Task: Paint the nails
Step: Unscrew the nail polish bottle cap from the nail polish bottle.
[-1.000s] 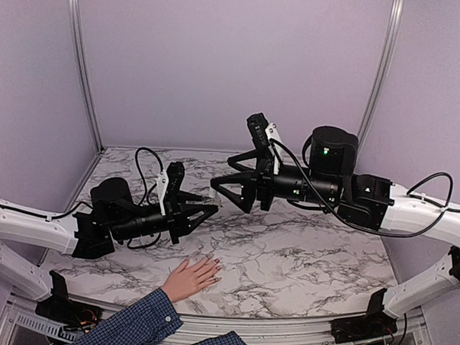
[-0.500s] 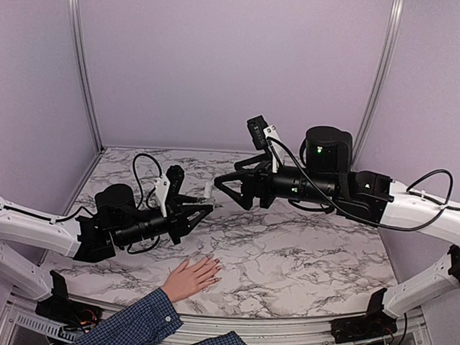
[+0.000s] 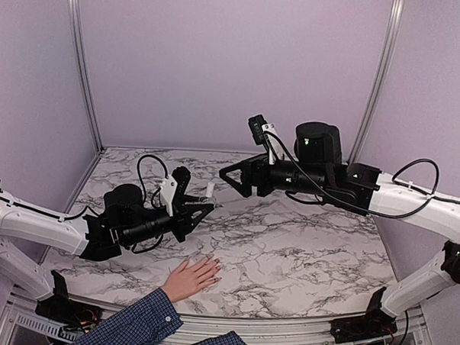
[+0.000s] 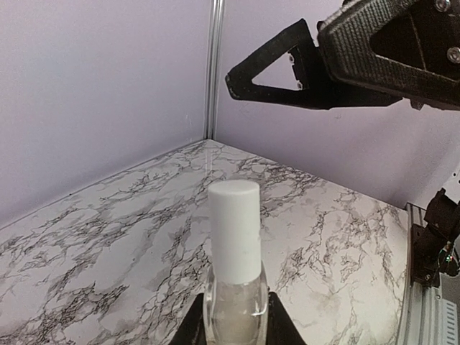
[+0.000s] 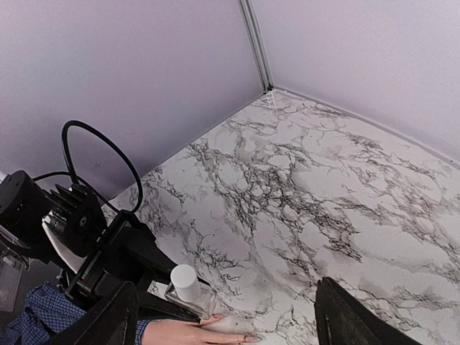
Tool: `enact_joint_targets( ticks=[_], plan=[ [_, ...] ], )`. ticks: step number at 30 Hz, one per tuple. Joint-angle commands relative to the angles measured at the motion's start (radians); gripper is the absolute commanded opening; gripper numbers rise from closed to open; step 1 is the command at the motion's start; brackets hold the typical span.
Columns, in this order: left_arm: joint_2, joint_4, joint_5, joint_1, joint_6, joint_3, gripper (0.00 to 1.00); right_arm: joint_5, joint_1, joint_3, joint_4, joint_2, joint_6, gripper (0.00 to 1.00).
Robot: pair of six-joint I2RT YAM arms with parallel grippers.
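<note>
The nails [image 3: 216, 270] are showing only as tiny pale tips on a hand [image 3: 189, 278] that is lying flat, palm down, on the table [image 3: 303, 252] near its front edge, left of centre, with its digits pointing toward the far right. They are too small to tell whether any polish is on them. A blue plaid sleeve [image 3: 132, 325] is trailing off the front edge behind the hand. Just beyond the hand and above it, the left fingers [image 3: 200, 209] are clenching the clear glass base of a small bottle [image 4: 235, 280]. They are holding it off the table with its white cap on and pointing up. In the right wrist view the bottle looks close to the back of the hand, but it is well above it and the two are not touching. The left arm is stretching in low from the left side, a black cable looping over its wrist. Farther back and higher, the right fingers [image 3: 233, 179] are standing spread wide and grasping nothing. They are pointing left toward the bottle while hanging apart from it. In the left wrist view one of them is crossing the upper right, above the cap and clear of it. The right arm is reaching in from the right, well above the marbled top. Lilac walls [image 3: 219, 65] are closing in the back and both sides.
</note>
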Motion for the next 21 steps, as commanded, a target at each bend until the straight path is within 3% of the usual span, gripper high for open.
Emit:
enact_joint_targets(
  ticks=[1,7,14,21],
  plan=[
    [0.01,0.023,-0.055,0.017,0.019,0.047,0.0,0.004,-0.002,0.085,-0.035,0.023,0.016,0.82],
    [0.031,0.027,-0.059,0.017,0.019,0.069,0.0,0.027,-0.002,0.13,-0.054,0.048,0.025,0.78],
    [0.022,0.049,-0.072,0.016,0.043,0.069,0.0,-0.013,-0.003,0.138,-0.013,0.12,0.069,0.64],
    [0.047,0.175,-0.065,0.015,0.068,0.034,0.0,-0.056,0.0,0.14,0.019,0.172,0.106,0.54]
  ],
)
